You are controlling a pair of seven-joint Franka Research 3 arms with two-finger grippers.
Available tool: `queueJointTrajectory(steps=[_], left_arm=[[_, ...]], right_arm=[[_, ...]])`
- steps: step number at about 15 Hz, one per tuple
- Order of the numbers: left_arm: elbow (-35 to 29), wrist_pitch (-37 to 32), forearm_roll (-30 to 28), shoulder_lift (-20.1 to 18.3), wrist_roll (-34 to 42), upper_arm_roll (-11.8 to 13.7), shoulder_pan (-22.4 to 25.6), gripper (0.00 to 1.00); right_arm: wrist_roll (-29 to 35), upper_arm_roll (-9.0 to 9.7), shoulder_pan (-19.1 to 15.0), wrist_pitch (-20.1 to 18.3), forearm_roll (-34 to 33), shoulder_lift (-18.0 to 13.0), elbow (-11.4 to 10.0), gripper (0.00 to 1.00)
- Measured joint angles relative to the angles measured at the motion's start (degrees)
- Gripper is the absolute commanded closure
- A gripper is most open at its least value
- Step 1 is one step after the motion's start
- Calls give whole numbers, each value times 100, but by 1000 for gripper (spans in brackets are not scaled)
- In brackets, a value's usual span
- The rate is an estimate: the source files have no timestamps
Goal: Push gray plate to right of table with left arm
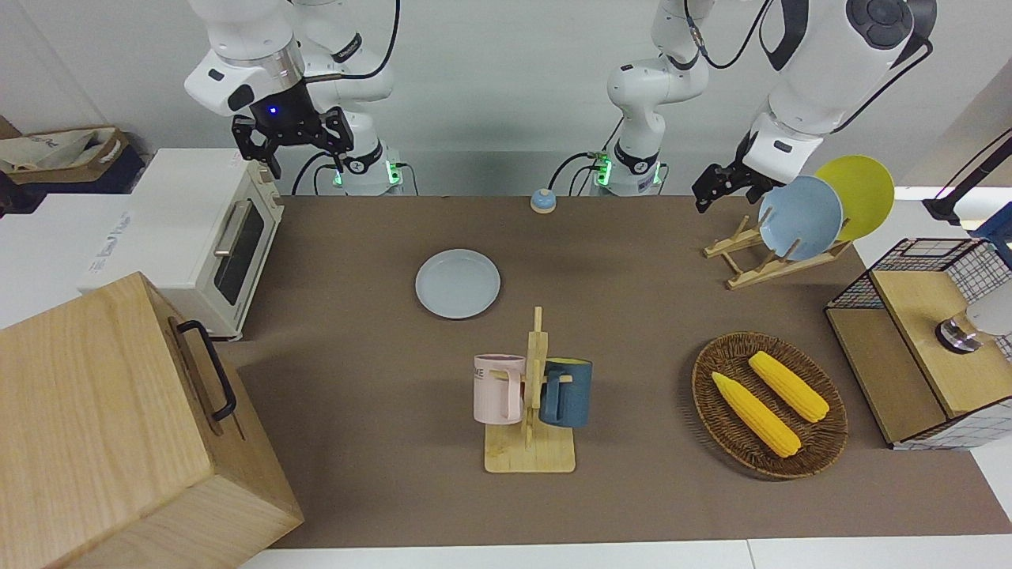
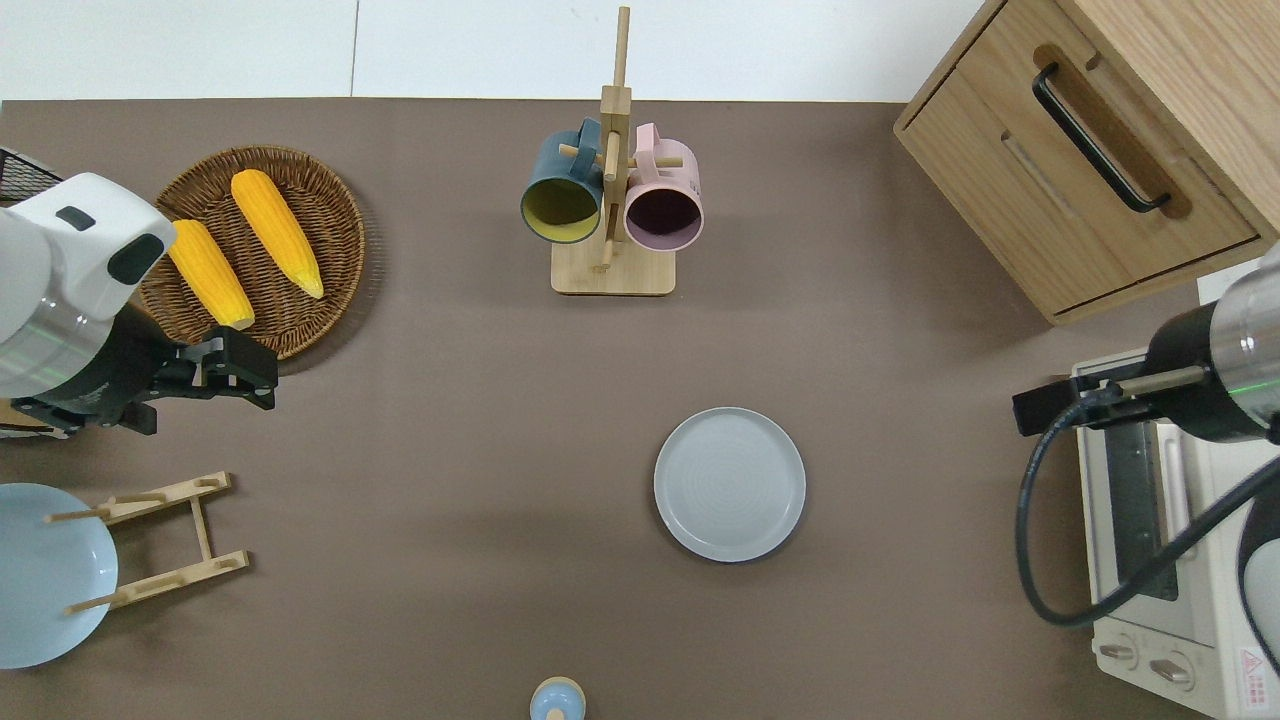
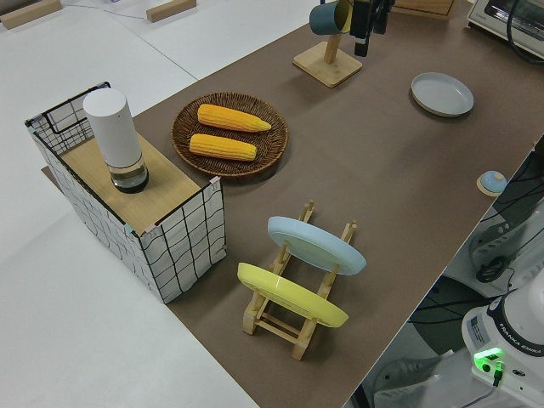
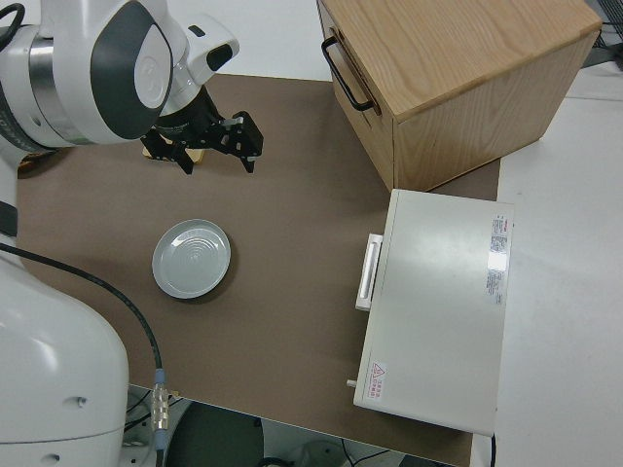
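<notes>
The gray plate [image 1: 458,284] lies flat on the brown table [image 1: 632,300], near its middle and a little toward the right arm's end; it also shows in the overhead view [image 2: 729,484]. My left gripper [image 2: 262,375] is up in the air over bare mat, between the wicker basket and the wooden plate rack. It is well apart from the plate, toward the left arm's end, and holds nothing. It also shows in the front view [image 1: 706,194]. My right arm is parked, its gripper [image 1: 294,154] open and empty.
A mug rack [image 2: 610,200] with a pink and a blue mug stands farther from the robots than the plate. The wicker basket [image 2: 340,200] holds two corn cobs. A plate rack [image 1: 759,265] holds a sky-blue and a yellow plate. Wooden cabinet [image 2: 1100,150], toaster oven [image 1: 213,237], small bell [image 1: 542,201].
</notes>
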Motion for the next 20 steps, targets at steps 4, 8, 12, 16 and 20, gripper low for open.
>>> queueJointTrajectory(steps=[4,8,12,16,20], left_arm=[[61,-28,3,0,15,-4,0,5],[61,-32,318,11,54,-87,-14,5],[66,-33,331,7,135,254,-265,5],[96,-34,213,-42,440,704,-503,5],[96,-38,212,-115,456,724,-665,5]], right_arm=[[0,0,0,0,0,0,0,17],[0,0,0,0,0,0,0,17],[0,0,0,0,0,0,0,17],[0,0,0,0,0,0,0,17],[0,0,0,0,0,0,0,17]])
